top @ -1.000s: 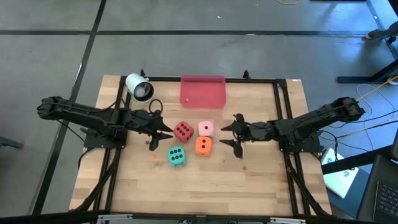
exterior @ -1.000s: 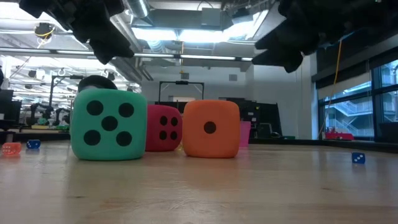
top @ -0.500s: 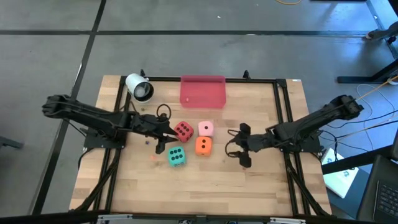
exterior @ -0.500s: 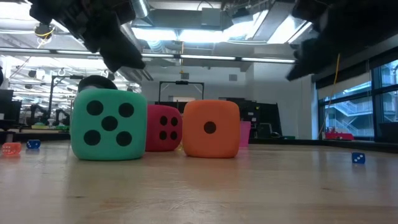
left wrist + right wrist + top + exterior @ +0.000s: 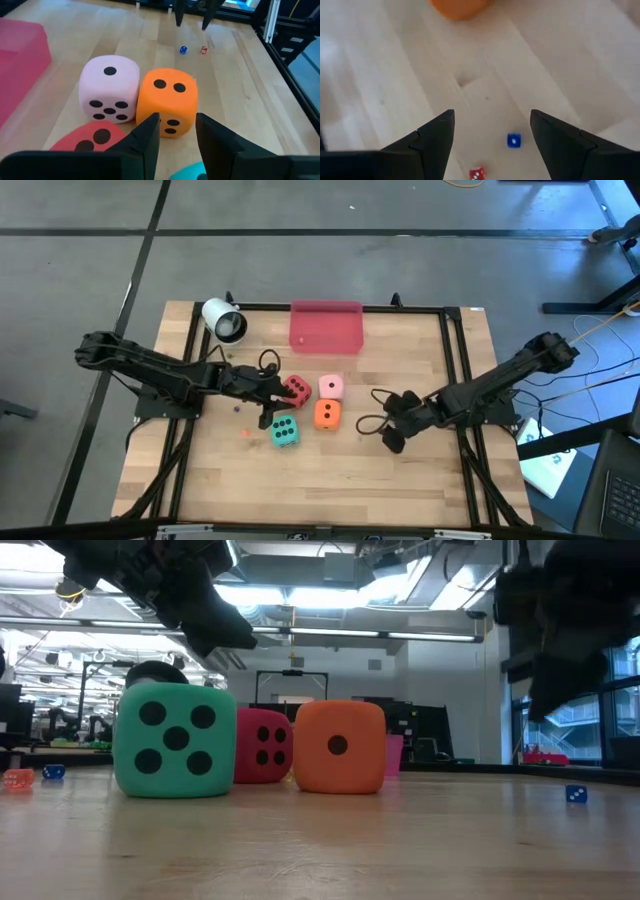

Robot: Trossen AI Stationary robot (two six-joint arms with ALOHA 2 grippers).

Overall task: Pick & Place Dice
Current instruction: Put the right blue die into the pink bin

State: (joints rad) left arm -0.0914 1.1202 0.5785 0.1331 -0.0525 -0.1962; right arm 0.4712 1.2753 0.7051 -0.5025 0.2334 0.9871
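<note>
Pink tray (image 5: 326,326) and white roll (image 5: 222,319) lie behind the dice (image 5: 326,413).

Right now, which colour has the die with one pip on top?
Light pink die; the left wrist view shows it best.

The wooden table (image 5: 420,470) carries a pink tray (image 5: 326,327), a white roll (image 5: 222,319), red die (image 5: 295,390), pink die (image 5: 331,387), orange die (image 5: 326,414), green die (image 5: 283,430), and tiny blue (image 5: 514,140) and red (image 5: 476,174) dice

Two dark, slender jointed arms — matte black throughout, with thin black cables looping near the wrists. Each ending in a pair of flat, tapered black fingers (image 5: 148,134).
</note>
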